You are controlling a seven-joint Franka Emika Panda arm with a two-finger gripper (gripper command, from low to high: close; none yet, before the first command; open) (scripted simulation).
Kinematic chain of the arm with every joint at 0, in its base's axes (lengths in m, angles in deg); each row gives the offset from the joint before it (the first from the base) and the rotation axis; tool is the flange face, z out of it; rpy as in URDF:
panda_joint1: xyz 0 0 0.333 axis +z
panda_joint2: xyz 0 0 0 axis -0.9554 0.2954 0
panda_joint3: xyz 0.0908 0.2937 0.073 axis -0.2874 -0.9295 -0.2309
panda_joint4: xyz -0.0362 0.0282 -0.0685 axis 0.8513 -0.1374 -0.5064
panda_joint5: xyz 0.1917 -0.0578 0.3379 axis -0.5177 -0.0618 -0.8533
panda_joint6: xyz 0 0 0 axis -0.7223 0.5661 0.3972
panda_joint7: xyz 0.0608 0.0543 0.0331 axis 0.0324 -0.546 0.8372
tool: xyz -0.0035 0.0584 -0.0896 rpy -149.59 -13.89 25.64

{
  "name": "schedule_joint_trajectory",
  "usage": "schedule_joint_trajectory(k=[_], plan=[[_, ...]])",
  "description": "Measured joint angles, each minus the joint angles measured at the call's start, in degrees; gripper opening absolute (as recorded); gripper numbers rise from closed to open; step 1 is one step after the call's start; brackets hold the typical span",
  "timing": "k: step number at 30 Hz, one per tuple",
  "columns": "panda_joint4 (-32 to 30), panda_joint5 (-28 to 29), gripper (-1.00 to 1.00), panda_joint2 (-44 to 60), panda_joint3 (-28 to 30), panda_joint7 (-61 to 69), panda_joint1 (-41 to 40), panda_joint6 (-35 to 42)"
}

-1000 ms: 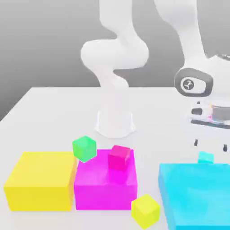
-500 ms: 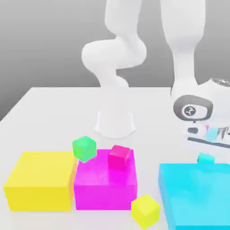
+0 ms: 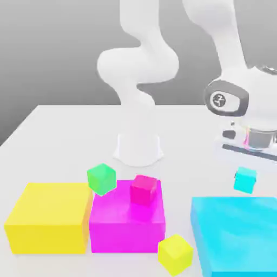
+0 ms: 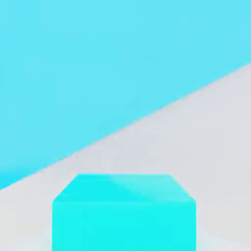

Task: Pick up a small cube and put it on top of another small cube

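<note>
The small cube (image 3: 245, 180) is tiny and plain cyan, and it hangs clear of the table just under my gripper (image 3: 246, 170), which is shut on it. It sits at the exterior view's right, above the far edge of the large cyan block (image 3: 238, 232). In the hand view the small cube (image 4: 123, 211) is close up, with the large cyan block (image 4: 73, 73) and the grey table (image 4: 206, 132) beneath it. Other small cubes: a red one (image 3: 144, 189) on the magenta block (image 3: 127, 224), a green one (image 3: 101, 178) and a yellow-green one (image 3: 175, 253).
A large yellow block (image 3: 48, 216) stands at the exterior view's left, touching the magenta block. The arm's white base (image 3: 138, 147) rises at the back middle of the table. Bare table surface (image 3: 195, 173) lies between the base and the blocks.
The hand came down over the small cyan cube, the jaws went from open to shut on it, and the hand has risen with the cube off the table.
</note>
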Motion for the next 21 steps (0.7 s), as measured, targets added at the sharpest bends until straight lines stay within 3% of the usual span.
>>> schedule_joint_trajectory(k=[12, 17, 18, 21], plan=[[-3.2, -14.1, -1.00, -24.0, 19.9, 7.8, -10.6, 19.3], [-6.0, -14.7, -1.00, -18.0, 20.4, 7.9, -11.8, 10.4], [-6.5, -14.7, 1.00, -16.6, 20.3, 7.8, -11.9, 8.5], [-6.5, -14.7, 1.00, -16.6, 20.3, 7.8, -11.9, 8.5]])
